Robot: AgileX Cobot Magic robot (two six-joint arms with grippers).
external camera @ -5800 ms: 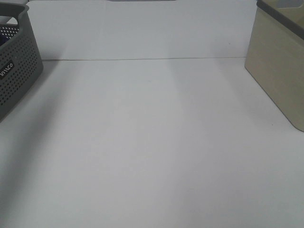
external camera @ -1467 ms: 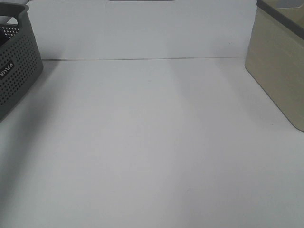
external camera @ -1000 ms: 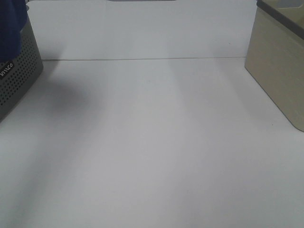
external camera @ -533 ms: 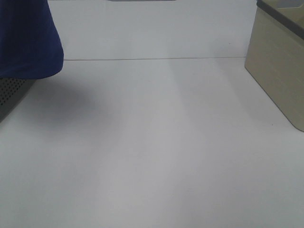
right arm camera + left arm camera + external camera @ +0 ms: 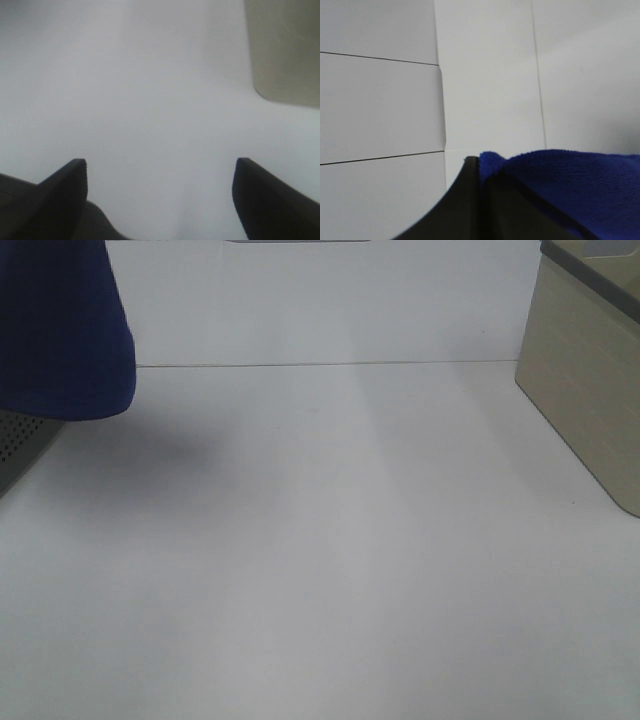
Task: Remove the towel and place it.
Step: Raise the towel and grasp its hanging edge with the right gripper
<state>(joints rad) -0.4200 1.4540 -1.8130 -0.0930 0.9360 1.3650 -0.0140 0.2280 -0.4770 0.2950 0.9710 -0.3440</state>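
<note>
The royal-blue towel (image 5: 62,330) hangs in the air at the far left of the exterior high view, hiding most of the grey basket (image 5: 14,448) behind it. In the left wrist view my left gripper (image 5: 478,161) is shut on an edge of the fuzzy blue towel (image 5: 570,185), which bunches beside the black fingers. Neither arm shows in the exterior high view. My right gripper (image 5: 160,172) is open in the right wrist view. Its two dark fingertips stand wide apart over the bare white table, with nothing between them.
A beige basket (image 5: 590,370) stands at the far right and also shows in the right wrist view as the beige basket (image 5: 282,50) beyond the open fingers. The white table (image 5: 330,540) spreads between the two baskets, with a white wall behind.
The towel has come up out of the grey basket at the left, swung rightward into view, and now hangs slightly lower. The right gripper has stayed put.
</note>
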